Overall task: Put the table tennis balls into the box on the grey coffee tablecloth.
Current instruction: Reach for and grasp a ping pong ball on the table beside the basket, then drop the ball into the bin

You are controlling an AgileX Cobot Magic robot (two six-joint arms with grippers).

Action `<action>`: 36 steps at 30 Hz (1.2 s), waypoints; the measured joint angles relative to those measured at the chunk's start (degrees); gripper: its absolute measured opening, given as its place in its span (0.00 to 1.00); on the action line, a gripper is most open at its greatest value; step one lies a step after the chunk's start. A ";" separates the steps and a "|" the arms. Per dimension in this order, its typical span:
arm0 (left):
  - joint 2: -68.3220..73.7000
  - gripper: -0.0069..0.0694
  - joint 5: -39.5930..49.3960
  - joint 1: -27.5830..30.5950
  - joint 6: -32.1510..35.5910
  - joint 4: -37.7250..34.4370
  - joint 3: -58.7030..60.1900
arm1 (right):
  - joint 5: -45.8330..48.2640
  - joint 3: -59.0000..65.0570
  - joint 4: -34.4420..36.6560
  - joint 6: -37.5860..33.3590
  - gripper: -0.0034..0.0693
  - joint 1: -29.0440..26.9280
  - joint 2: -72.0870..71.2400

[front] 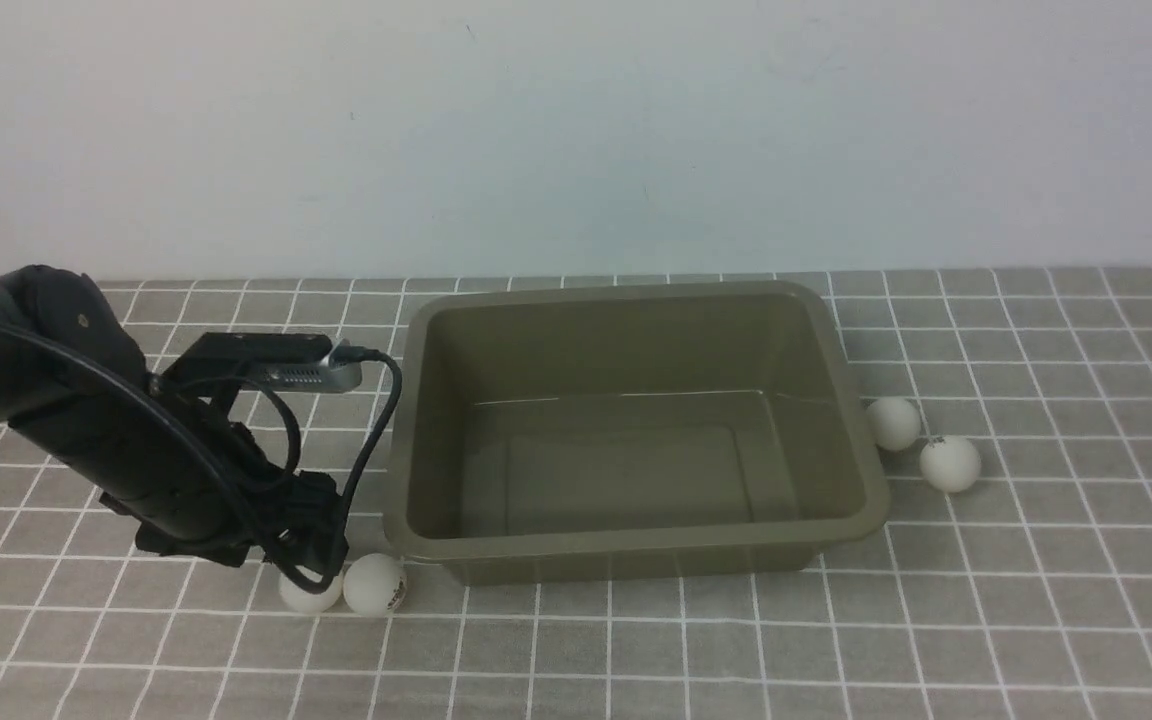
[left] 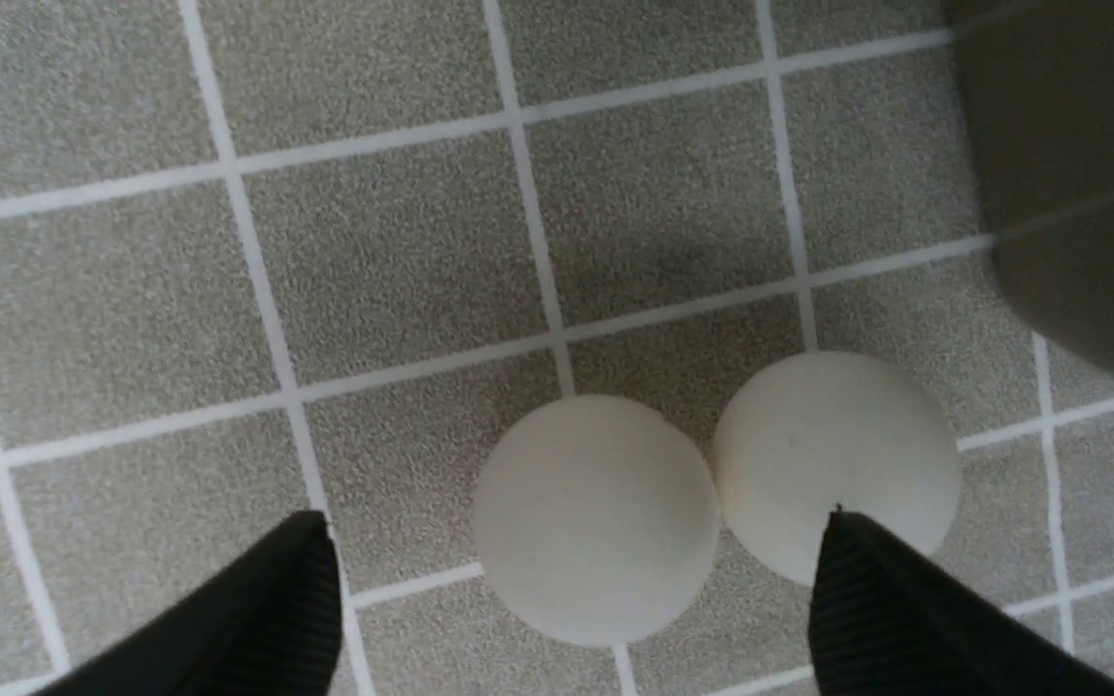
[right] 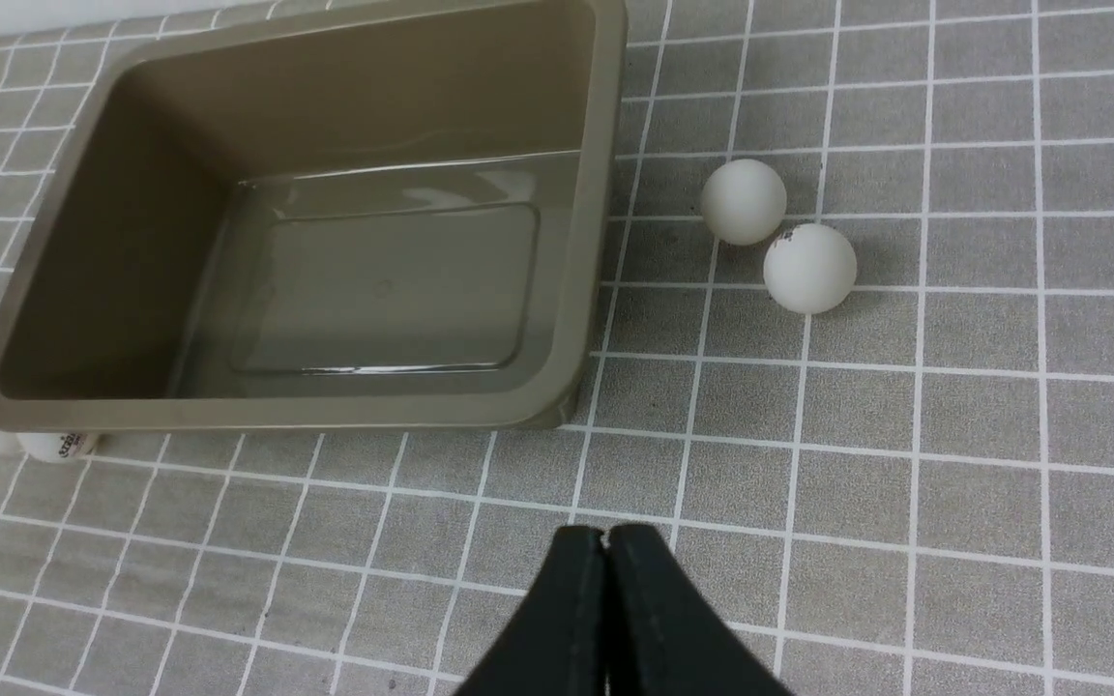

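The olive-brown box (front: 636,548) stands empty on the grey checked tablecloth (front: 836,640). Two white balls lie touching by its front left corner, one (front: 308,594) under my left gripper (front: 311,560) and one (front: 374,584) with a printed logo. In the left wrist view my left gripper (left: 576,541) is open just above them: one ball (left: 596,517) lies between the fingers, the other ball (left: 833,454) is partly behind one fingertip (left: 866,590). Two more balls (front: 894,423) (front: 950,464) lie right of the box. My right gripper (right: 605,541) is shut and empty above the cloth; the box (right: 277,411) and those balls (right: 743,201) (right: 808,268) show there.
A pale wall (front: 576,130) rises behind the table. The left arm's black cable (front: 376,430) loops close to the box's left wall. The box's corner (left: 1079,174) is close beside the two left balls.
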 joint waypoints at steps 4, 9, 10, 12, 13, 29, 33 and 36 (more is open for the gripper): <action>2.81 0.86 -0.63 -0.06 0.00 0.00 -0.08 | 0.00 0.00 -0.25 0.00 0.03 0.00 0.00; 5.53 0.80 -1.67 -0.06 -0.28 0.00 -0.13 | 0.00 0.00 -0.64 0.00 0.03 0.00 0.00; 5.79 0.77 -1.72 -0.10 -0.45 0.00 -0.13 | 0.00 0.00 -0.70 0.00 0.03 0.00 0.00; 6.04 0.62 -1.78 -0.10 -1.15 0.93 -0.13 | 0.00 0.00 -0.81 0.00 0.03 0.00 0.00; 6.04 0.58 -1.73 -0.10 -1.33 1.20 -0.13 | 0.00 0.00 -0.88 0.00 0.03 0.00 0.00; -6.26 0.55 10.71 -5.60 -4.89 0.71 -16.82 | -1.41 -2.79 -7.51 2.26 0.03 0.00 11.00; -3.99 0.55 10.89 -10.40 -4.85 0.03 -20.27 | -2.25 -5.83 -9.06 2.26 0.05 0.00 18.47; -0.97 0.55 10.96 -13.95 -4.85 0.84 -22.31 | -3.30 -9.36 -10.01 1.45 0.10 0.00 26.06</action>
